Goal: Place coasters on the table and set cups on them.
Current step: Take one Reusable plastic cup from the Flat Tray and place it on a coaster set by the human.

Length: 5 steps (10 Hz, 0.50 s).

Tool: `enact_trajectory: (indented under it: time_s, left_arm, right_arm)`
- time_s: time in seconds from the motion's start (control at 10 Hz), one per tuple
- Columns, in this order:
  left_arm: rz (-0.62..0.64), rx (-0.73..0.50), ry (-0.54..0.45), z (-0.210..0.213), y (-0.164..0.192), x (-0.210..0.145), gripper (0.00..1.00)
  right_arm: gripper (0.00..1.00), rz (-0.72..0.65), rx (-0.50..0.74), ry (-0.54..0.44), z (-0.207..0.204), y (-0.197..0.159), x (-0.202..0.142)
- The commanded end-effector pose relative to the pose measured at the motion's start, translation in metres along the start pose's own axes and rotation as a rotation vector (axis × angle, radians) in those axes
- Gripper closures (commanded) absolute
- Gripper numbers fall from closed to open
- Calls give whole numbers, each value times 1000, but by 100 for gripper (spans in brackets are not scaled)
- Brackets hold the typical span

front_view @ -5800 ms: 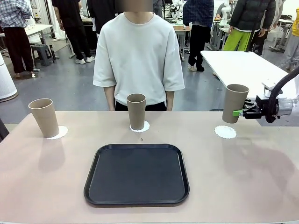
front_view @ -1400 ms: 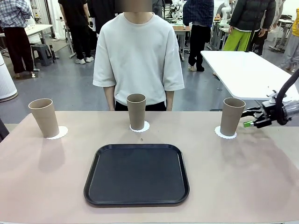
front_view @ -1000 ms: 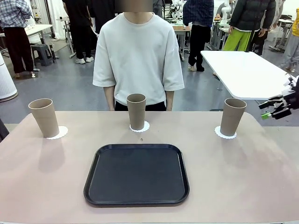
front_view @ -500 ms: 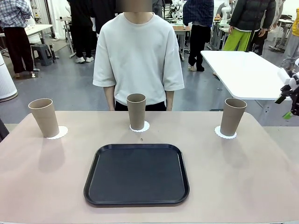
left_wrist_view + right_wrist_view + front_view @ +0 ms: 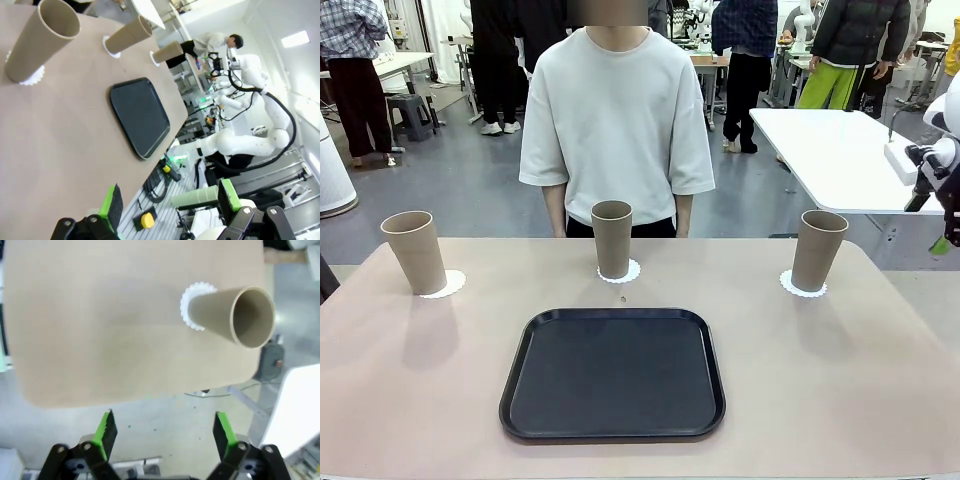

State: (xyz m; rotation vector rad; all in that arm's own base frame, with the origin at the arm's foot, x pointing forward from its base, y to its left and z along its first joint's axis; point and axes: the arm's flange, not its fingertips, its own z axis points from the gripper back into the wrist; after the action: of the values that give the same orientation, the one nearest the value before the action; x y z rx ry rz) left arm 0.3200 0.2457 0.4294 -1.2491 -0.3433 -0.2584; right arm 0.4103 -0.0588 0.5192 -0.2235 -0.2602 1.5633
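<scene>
Ideally you backed the empty, wide-open right end effector [image 5: 162,432] straight away, leaving the cups [image 5: 818,250] upright on their coasters [image 5: 803,285].

From above, the right tool [image 5: 164,432] hangs over grey floor just off the table's [image 5: 100,320] edge, its two green-padded fingers [image 5: 106,429] spread wide with nothing between them. On the beige table stands one tan cup [image 5: 235,316], its dark inside visible through the mouth. Its base sits on a white scalloped coaster [image 5: 192,302], near the table's rounded corner. A white table [image 5: 300,410] corner shows at lower right.
</scene>
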Motion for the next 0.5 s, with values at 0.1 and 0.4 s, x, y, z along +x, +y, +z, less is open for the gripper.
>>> enact_trajectory:
  time_s: [0.1, 0.4]
  left_arm:
    - [-6, 0, -8, 2, -1, -1, 0]
    - [-6, 0, -8, 2, -1, -1, 0]
  right_arm:
    - [0, -61, -55, -307, -10, -25, -26]
    - [0, -6, -25, -42, 9, 2, 1]
